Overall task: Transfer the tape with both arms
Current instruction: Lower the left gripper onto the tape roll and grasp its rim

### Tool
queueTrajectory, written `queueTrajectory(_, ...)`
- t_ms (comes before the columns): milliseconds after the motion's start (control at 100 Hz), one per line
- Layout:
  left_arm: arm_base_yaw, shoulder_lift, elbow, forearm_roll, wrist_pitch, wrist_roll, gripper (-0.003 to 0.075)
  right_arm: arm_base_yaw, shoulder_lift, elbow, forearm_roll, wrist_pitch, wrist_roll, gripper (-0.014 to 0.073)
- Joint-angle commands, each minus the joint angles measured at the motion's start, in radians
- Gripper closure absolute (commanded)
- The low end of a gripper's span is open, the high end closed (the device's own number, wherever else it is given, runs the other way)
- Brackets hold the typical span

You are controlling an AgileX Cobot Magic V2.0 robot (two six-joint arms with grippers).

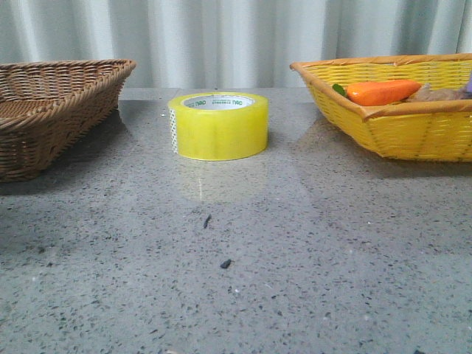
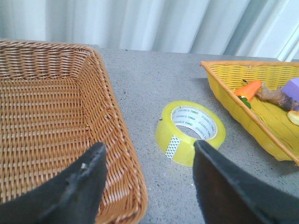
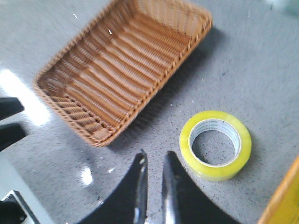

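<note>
The tape (image 1: 219, 125) is a wide yellow roll with a white core. It lies flat on the grey table, between two baskets, toward the back. Neither gripper shows in the front view. In the left wrist view my left gripper (image 2: 148, 145) is open and empty, above the table beside the brown basket's rim, with the tape (image 2: 180, 148) just beyond its fingers. In the right wrist view my right gripper (image 3: 155, 155) is above the table with its fingers almost together and nothing between them. The tape (image 3: 212, 170) lies close beside it, not touching.
An empty brown wicker basket (image 1: 51, 110) stands at the left, also seen in both wrist views (image 2: 119, 135) (image 3: 121, 70). A yellow wicker basket (image 1: 398, 133) at the right holds an orange carrot (image 1: 382, 91) and other items. Bare table stretches in front of the tape.
</note>
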Motion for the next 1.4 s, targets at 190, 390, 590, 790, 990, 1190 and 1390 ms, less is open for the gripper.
queueTrajectory(190, -0.104, 0.231, -0.219, -0.016, -0.087, 0.131, 0.0357, 0.000, -0.399, 0.303, -0.083, -0.171, -0.076, 0.0636)
queueTrajectory(390, -0.137, 0.437, -0.374, -0.016, -0.052, 0.131, 0.0357, 0.000, -0.683, 0.677, -0.141, -0.418, -0.076, 0.0636)
queueTrajectory(590, -0.137, 0.641, -0.597, -0.016, 0.178, 0.131, 0.0357, 0.000, -0.892, 0.918, -0.141, -0.505, -0.076, 0.0636)
queueTrajectory(790, -0.137, 0.842, -0.830, -0.012, 0.378, 0.131, 0.0357, 0.000, -0.965, 0.980, -0.141, -0.509, -0.076, 0.0636)
queueTrajectory(990, -0.137, 1.004, -0.968, -0.012, 0.429, 0.131, 0.0357, 0.000, -0.965, 0.980, -0.141, -0.524, -0.076, 0.0636)
queueTrajectory(1190, -0.137, 1.100, -0.981, 0.007, 0.427, 0.131, 0.0357, 0.000, -0.965, 0.980, -0.141, -0.522, -0.076, 0.0636)
queueTrajectory(1390, -0.137, 1.151, -0.983, 0.011, 0.421, 0.131, 0.0357, 0.000, -0.965, 0.980, -0.141, -0.526, -0.076, 0.0636)
